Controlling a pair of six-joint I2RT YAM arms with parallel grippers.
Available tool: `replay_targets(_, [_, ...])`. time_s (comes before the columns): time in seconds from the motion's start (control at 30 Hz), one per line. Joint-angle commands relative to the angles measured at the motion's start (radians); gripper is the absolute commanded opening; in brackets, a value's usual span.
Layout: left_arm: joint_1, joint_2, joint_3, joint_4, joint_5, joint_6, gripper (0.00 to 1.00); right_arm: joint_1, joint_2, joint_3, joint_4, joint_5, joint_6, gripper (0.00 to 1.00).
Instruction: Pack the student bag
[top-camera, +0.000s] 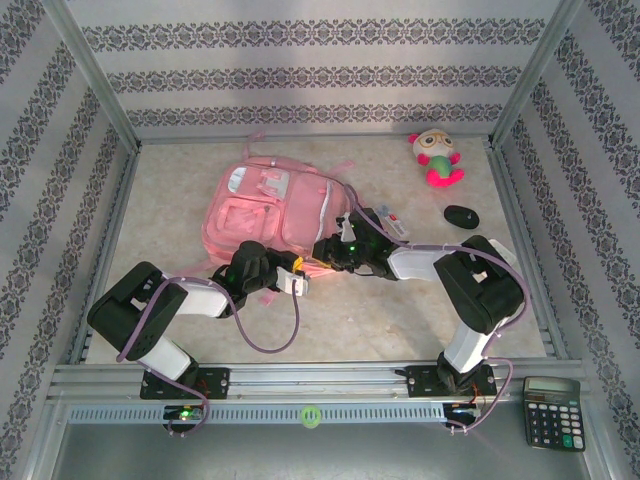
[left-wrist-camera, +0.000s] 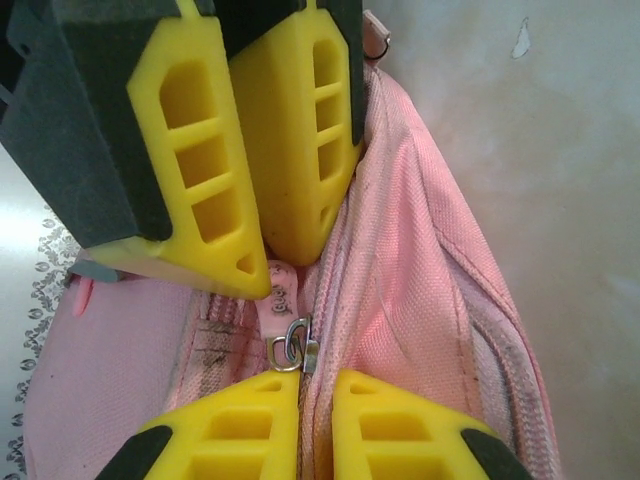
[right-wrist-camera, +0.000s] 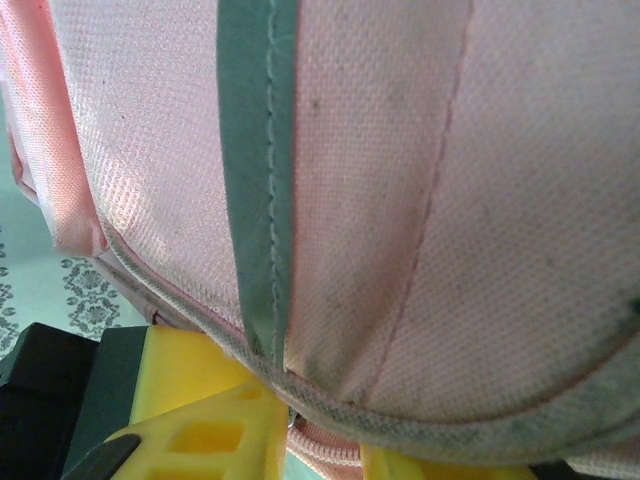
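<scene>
Both wrists cover the near edge of the student bag, and up close its cloth fills much of the view. It lies flat with its pockets up, long axis running left to right, straps at the far end. At the bag's near edge the left gripper is clamped on the zip seam. The right gripper meets the pull tab, fingers nearly together; whether it grips I can't tell.

The left wrist view shows the jaws of the right gripper.

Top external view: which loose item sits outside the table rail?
The black keypad calculator; the white-and-pink plush toy and black oval object lie on the table.
</scene>
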Motion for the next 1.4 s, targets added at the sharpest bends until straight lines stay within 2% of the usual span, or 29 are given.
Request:
replay_targets(0.0, [-0.033, -0.009, -0.006, 0.048, 0.048, 0.023, 0.0, 0.027, 0.025, 0.02, 0.16, 0.017, 0.048, 0.29])
replay_targets(0.07, [-0.035, -0.009, -0.007, 0.047, 0.046, 0.023, 0.0, 0.038, 0.029, 0.026, 0.127, 0.072, 0.089, 0.42])
replay_targets(0.23, [-0.039, -0.013, -0.01, 0.048, 0.037, 0.027, 0.0, 0.105, 0.016, 0.048, 0.006, 0.24, 0.154, 0.45])
replay_targets(0.33, [-0.038, -0.016, -0.011, 0.049, 0.033, 0.029, 0.0, 0.168, -0.006, 0.124, -0.214, 0.385, 0.127, 0.45])
replay_targets(0.43, [-0.038, -0.017, -0.011, 0.054, 0.031, 0.027, 0.0, 0.224, -0.023, 0.202, -0.432, 0.573, 0.092, 0.39])
replay_targets(0.53, [-0.041, -0.021, -0.012, 0.054, 0.025, 0.028, 0.0, 0.252, -0.03, 0.255, -0.582, 0.705, 0.065, 0.27])
replay_targets(0.67, [-0.04, -0.032, -0.016, 0.048, 0.002, 0.026, 0.0, 0.251, -0.072, 0.249, -0.651, 0.794, 0.044, 0.08])
replay_targets(0.73, [-0.038, -0.036, -0.019, 0.045, -0.015, 0.027, 0.0, 0.243, -0.119, 0.212, -0.645, 0.825, 0.049, 0.04])
replay_targets(0.9, [-0.039, -0.056, -0.03, 0.04, -0.051, 0.017, 0.0, 0.189, -0.213, 0.127, -0.635, 0.835, 0.05, 0.0])
replay_targets(1.0, [-0.038, -0.068, -0.034, 0.047, -0.051, -0.009, 0.0, 0.17, -0.254, 0.088, -0.567, 0.776, 0.018, 0.01])
replay_targets(1.13, [-0.041, -0.067, -0.038, 0.114, -0.028, -0.081, 0.0, 0.169, -0.269, 0.083, -0.433, 0.56, -0.031, 0.34])
replay_targets(1.27, [-0.061, -0.065, -0.022, 0.128, -0.019, -0.078, 0.0, 0.158, -0.224, 0.157, -0.472, 0.413, 0.002, 0.43])
replay_targets(1.37, [-0.063, -0.081, -0.024, 0.116, -0.031, -0.063, 0.0, 0.171, -0.172, 0.23, -0.595, 0.414, 0.039, 0.45])
